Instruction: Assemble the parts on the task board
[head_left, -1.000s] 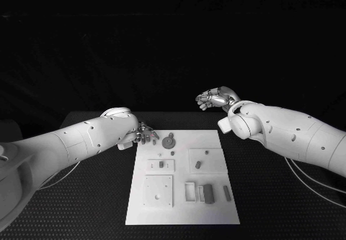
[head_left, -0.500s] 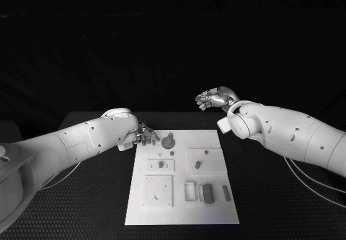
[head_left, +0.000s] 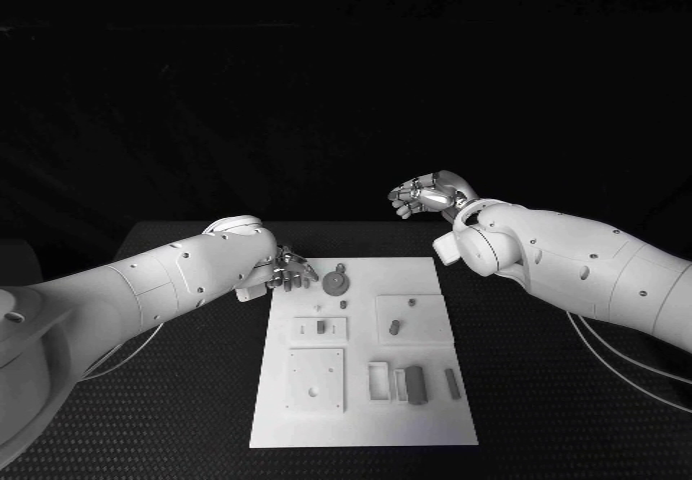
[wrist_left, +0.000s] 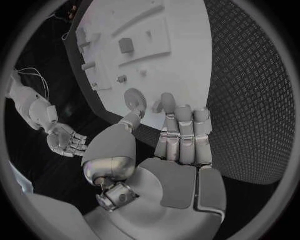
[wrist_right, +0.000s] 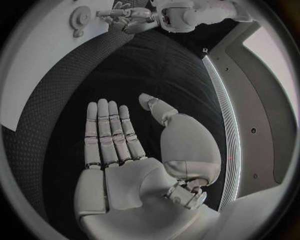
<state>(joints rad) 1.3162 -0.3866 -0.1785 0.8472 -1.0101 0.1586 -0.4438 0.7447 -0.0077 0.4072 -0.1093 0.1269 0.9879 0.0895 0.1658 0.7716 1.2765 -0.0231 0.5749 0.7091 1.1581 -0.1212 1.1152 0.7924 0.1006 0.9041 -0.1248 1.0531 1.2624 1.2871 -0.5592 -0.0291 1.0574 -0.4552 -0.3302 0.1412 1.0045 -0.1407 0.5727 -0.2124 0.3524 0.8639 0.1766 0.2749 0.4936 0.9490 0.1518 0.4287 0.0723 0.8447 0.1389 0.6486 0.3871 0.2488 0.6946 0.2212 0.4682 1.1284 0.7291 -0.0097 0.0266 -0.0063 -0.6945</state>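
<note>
The left hand (head_left: 287, 270) sits at the upper left corner of the task board (head_left: 361, 425), just left of centre in the head view. From its own wrist camera the fingers (wrist_left: 184, 132) look stretched out side by side with the thumb reaching toward the round disc part (wrist_left: 135, 98), and nothing is in the grasp, so it's open and empty. Can't tell whether the thumb tip is actually touching the disc or just sitting beside it.

Going outward from there, the disc (head_left: 338, 282) with its little stem lies right next to that hand at the top of the board. Below it, mid-frame, are two raised square panels with small pegs on them, and lower down a square plate (head_left: 316, 380) plus a few bar-shaped parts (head_left: 415, 385) toward the lower right of the board.

The right hand (head_left: 428, 197) is up and off the board, above centre in the frame. Its wrist view shows a flat palm with the fingers (wrist_right: 109, 132) straight, holding nothing.

My guess is we're at the start of picking up the small peg at the left fingertips. The next move needs the left fingers to close on the peg cleanly, which looks fiddly since it's so small.
</note>
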